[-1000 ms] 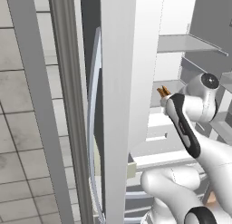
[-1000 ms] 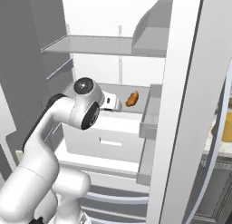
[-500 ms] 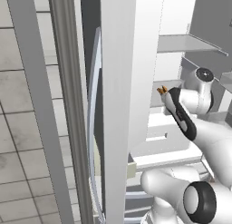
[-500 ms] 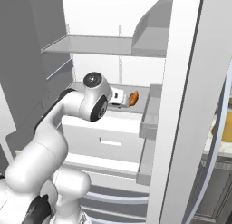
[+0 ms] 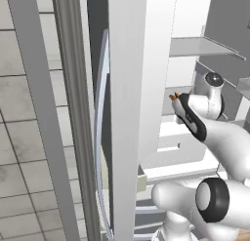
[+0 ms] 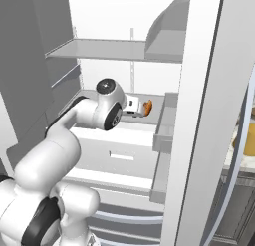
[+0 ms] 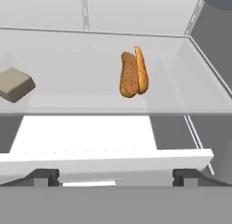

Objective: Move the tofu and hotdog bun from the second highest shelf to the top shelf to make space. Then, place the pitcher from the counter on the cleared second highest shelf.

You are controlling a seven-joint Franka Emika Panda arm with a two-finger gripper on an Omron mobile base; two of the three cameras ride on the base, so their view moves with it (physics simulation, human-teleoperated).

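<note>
In the hand view the hotdog bun (image 7: 132, 73) lies end-on on the clear second highest shelf (image 7: 190, 89), a little right of centre. The tofu (image 7: 16, 85) sits on the same shelf at the far left. My gripper (image 7: 116, 177) hangs in front of the shelf's front edge, open wide with nothing between its fingertips (image 7: 41, 176). From the right base view the gripper (image 6: 140, 106) reaches into the fridge just left of the bun (image 6: 148, 107), below the top shelf (image 6: 99, 52). The pitcher is mostly hidden by the door; an orange-tan patch (image 6: 247, 138) shows at the right edge.
A white drawer (image 6: 119, 145) sits under the clear shelf. The fridge's side wall (image 7: 213, 51) closes the shelf on the right. The open fridge door frame (image 6: 199, 120) stands close on the right, and another door column (image 5: 127, 113) blocks the left base view. Dark cabinet doors (image 6: 234, 210) lie low right.
The arm has stretched deeper into the fridge, carrying the hand closer to the bun on the shelf. The jaws have stayed open.
</note>
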